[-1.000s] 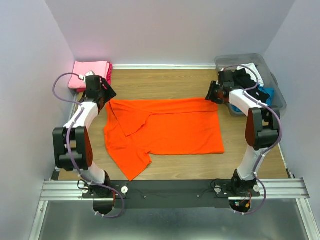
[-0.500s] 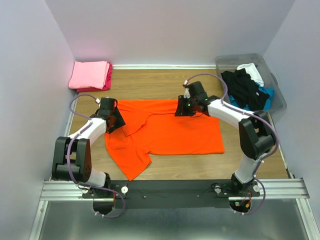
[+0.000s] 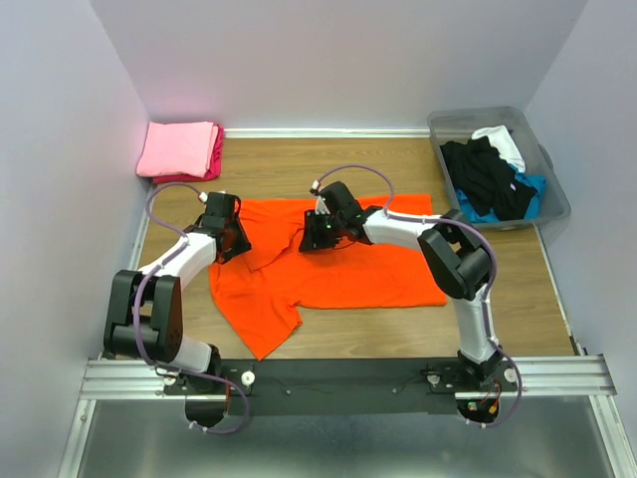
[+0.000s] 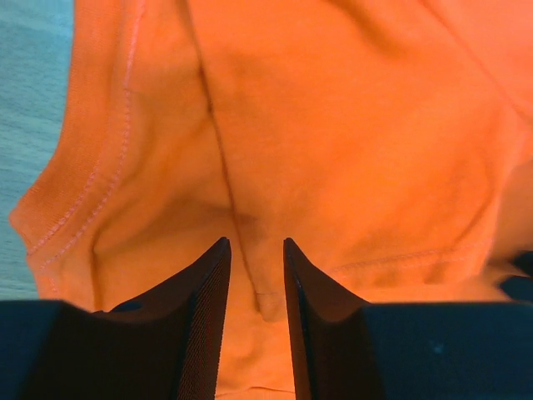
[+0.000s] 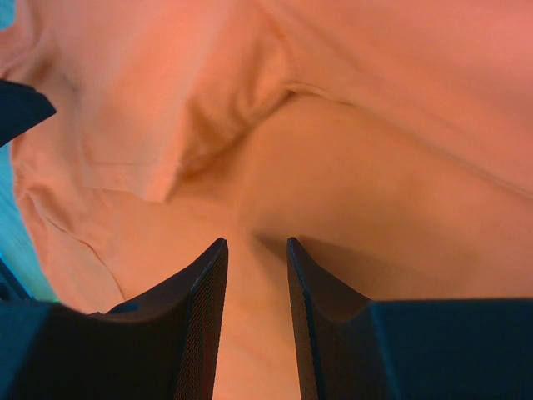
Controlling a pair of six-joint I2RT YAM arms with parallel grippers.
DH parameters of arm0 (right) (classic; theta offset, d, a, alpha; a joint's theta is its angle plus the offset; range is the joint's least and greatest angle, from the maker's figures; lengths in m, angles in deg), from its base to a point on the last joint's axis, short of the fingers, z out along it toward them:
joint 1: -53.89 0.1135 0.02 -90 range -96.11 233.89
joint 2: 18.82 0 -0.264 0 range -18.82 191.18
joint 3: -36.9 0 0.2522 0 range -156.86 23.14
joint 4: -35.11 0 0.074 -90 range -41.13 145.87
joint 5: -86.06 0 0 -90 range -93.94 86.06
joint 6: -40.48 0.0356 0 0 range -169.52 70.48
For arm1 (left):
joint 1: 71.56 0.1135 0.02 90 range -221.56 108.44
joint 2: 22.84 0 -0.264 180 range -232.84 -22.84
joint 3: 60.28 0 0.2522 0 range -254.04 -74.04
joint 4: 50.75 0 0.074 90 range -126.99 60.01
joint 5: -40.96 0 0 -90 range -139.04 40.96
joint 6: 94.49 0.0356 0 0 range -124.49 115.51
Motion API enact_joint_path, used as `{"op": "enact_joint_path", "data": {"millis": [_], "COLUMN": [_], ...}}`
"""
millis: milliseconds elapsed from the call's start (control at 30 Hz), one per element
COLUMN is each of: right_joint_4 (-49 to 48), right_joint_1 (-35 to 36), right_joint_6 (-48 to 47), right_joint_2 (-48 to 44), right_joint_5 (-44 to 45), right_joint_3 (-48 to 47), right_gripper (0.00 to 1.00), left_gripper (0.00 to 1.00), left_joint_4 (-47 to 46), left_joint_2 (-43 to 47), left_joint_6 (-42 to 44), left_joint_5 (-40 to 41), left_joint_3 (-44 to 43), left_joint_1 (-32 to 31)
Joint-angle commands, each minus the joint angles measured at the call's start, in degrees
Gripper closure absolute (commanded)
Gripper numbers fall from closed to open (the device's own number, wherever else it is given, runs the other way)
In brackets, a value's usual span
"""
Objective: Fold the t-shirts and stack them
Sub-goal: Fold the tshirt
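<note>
The orange t-shirt is soft, matt knit cloth with double-stitched hems. The table shows a smooth wood grain. The bin is translucent grey plastic — faintly glossy. The left gripper has fingers of matt black plastic, finely ribbed inside. The rail is brushed metal.

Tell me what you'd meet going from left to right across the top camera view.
folded pink t-shirts → left gripper → right gripper → grey bin. The orange t-shirt spreads under both grippers, so it has no clear place in the order.
</note>
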Motion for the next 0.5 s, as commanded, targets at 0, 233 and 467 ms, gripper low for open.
{"op": "enact_joint_path", "data": {"millis": [0,233,467], "right_joint_4": [-4.20,-4.20,-4.20], "right_joint_1": [1.48,5.26,6.75], "right_joint_6": [2.05,0.38,-0.06], "right_joint_2": [2.62,5.69,7.71], "right_joint_5": [-1.91,2.49,7.32], "right_joint_3": [-3.82,-6.29,-8.74], "right_gripper": [0.58,0.56,0.53], "left_gripper": [0.63,0.72,0.72], "left_joint_4": [0.02,-4.55,-6.31], "left_joint_2": [0.65,-5.07,-7.18], "left_joint_6": [1.27,2.67,3.37], "left_joint_5": [0.49,-0.13,0.48], "left_joint_3": [-2.58,-2.31,-1.09], "left_joint_1": [-0.95,-1.48,-1.48]}}
